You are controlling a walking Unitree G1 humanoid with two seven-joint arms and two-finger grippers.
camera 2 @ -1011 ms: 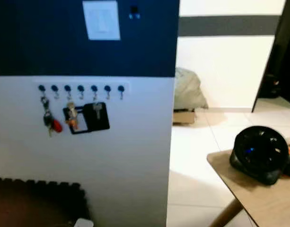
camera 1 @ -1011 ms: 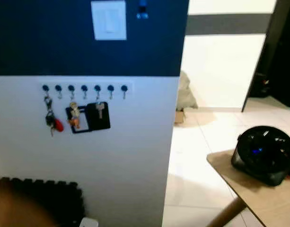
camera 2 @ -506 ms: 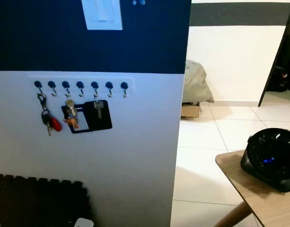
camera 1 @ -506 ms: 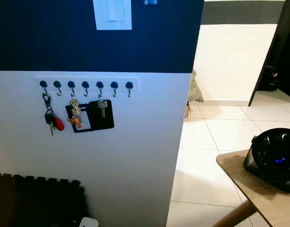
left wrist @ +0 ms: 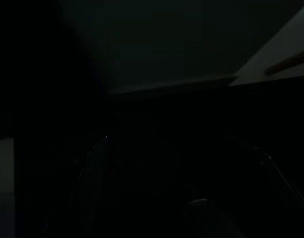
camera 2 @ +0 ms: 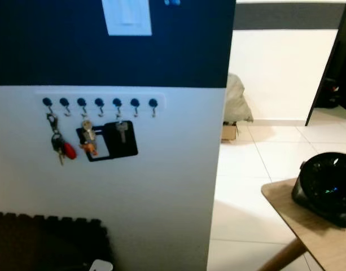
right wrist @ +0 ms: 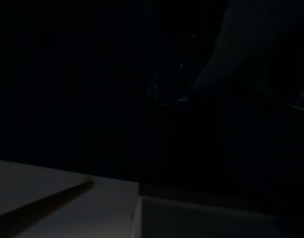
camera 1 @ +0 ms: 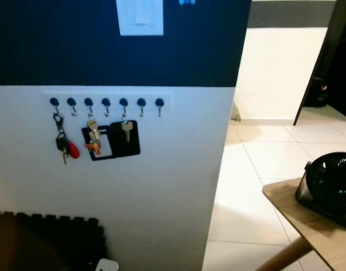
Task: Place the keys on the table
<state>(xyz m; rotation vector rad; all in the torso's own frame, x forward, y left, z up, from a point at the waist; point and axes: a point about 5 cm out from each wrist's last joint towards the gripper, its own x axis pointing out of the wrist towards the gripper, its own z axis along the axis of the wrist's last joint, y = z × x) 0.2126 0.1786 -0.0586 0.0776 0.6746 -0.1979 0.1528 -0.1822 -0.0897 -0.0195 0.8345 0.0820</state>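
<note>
Three sets of keys hang from a row of hooks (camera 1: 106, 102) on the white lower half of a wall. A bunch with a red fob (camera 1: 65, 149) is on the leftmost hook. Beside it hang a bunch with an orange figure (camera 1: 93, 139) and a single silver key (camera 1: 126, 131), both in front of a black holder (camera 1: 117, 141). The wooden table (camera 1: 315, 224) shows its corner at the right. Both arms are moving in the dark: the left gripper (left wrist: 176, 171) and the right gripper (right wrist: 231, 94) are faint outlines.
A black round fan (camera 1: 331, 187) sits on the table's corner. Dark foam mats (camera 1: 54, 237) lie against the wall's foot, with a small white object (camera 1: 106, 265) at their edge. White tiled floor (camera 1: 246, 186) runs between wall and table. A grey bag (camera 2: 236, 101) sits past the wall's corner.
The whole picture has slid a little as the camera moved: the wall fills more of the frame and the fan sits nearer the right edge. The keys still hang on their hooks.
</note>
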